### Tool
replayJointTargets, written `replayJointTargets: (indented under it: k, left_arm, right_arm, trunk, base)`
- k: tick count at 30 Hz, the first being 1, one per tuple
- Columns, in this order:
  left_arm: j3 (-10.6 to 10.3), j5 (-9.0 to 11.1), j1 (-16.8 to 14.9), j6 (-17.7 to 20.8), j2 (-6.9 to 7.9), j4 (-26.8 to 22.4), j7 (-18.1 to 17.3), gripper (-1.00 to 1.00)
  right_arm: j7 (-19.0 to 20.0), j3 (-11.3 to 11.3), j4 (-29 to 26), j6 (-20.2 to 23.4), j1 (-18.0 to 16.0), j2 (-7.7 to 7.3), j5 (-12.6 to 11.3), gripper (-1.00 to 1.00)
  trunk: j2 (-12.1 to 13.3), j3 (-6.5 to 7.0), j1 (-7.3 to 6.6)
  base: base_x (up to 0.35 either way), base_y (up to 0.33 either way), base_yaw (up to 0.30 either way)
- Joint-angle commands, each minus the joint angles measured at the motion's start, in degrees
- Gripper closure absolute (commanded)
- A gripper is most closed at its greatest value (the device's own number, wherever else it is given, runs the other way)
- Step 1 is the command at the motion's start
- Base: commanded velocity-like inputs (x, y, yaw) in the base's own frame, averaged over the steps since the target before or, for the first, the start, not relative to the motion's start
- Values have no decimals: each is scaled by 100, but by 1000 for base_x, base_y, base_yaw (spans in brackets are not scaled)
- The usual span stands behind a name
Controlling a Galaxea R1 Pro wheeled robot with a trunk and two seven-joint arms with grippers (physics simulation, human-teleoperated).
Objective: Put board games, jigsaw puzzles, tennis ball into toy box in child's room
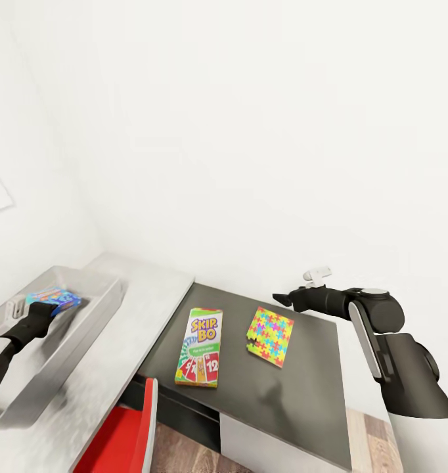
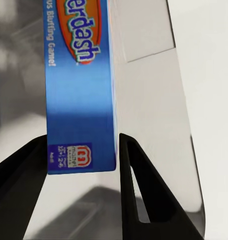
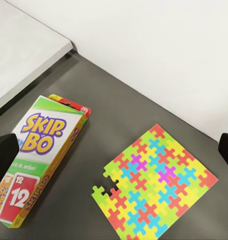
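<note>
Left gripper (image 2: 82, 165) reaches over toy box (image 1: 86, 315), pinching blue game box (image 2: 81, 100). Right gripper (image 1: 284, 299) hangs spread apart above dark desk (image 1: 309, 387), near SKIP-BO box (image 1: 200, 347) and jigsaw puzzle (image 1: 270, 336).

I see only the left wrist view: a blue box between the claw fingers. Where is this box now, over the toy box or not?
Observer: In the head view, the left claw holds the blue game box over the toy box, inside its rim.
Operator: What remains on the table?
Observer: The SKIP-BO box and one jigsaw puzzle lie flat on the dark desk section, apart from each other.
Operator: And the right claw?
Observer: The right claw hovers beyond the puzzle, holding nothing; its fingers are spread wide.
</note>
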Motion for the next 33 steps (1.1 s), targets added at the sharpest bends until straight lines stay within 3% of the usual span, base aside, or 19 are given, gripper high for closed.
replayJointTargets:
  k: [1, 18, 27, 33]
  left_arm:
    - [35, 36, -11, 55, -5, 3, -12, 100]
    - [23, 37, -39, 55, -63, 4, -12, 100]
    - [20, 30, -216, 55, -65, 10, -5, 100]
    - [20, 28, -324, 55, -70, 10, -3, 100]
  right_arm:
    - [13, 5, -4, 26, -7, -7, 9, -100]
    - [13, 3, -4, 26, -14, -11, 9, -100]
    - [28, 4, -4, 26, -14, -11, 8, -100]
    - [514, -1, -4, 26, -17, -17, 9, -100]
  trunk:
    - [-7, -17, 1]
    - [-7, -172, 1]
    - [-7, -254, 1]
    - [-7, -309, 1]
  base:
    - [0, 0, 0]
    - [0, 0, 0]
    - [0, 0, 0]
    - [0, 0, 0]
